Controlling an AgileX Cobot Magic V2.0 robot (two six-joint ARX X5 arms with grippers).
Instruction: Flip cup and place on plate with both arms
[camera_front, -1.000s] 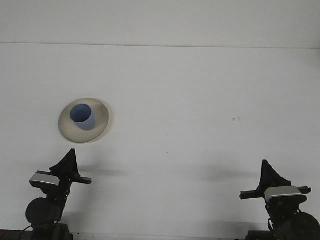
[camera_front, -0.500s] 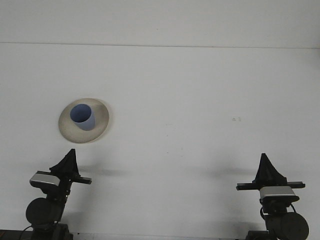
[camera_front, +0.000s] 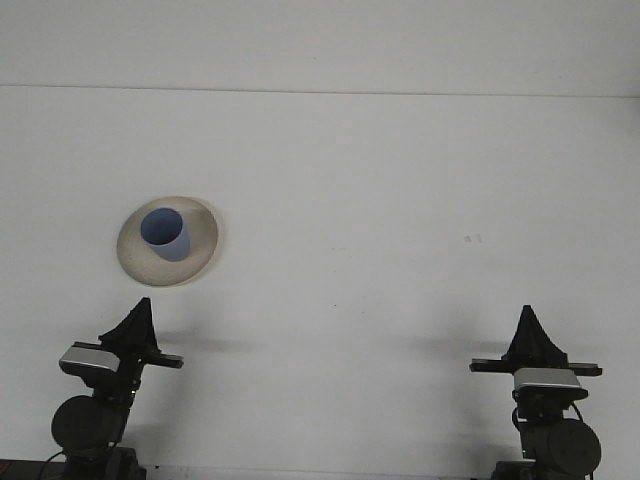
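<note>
Since the cup already sits mouth-up on the plate, I judge the task basically done:

- my left gripper: parked at the tabletop's near-left edge, holding nothing, fingers meeting in a point so they look closed; short of the plate, likely so it can't knock it.
- plate: left part of the tabletop, cup upright on it, near its centre.
- my right gripper: near-right edge, holding nothing, looks closed, well apart from everything.
</note>
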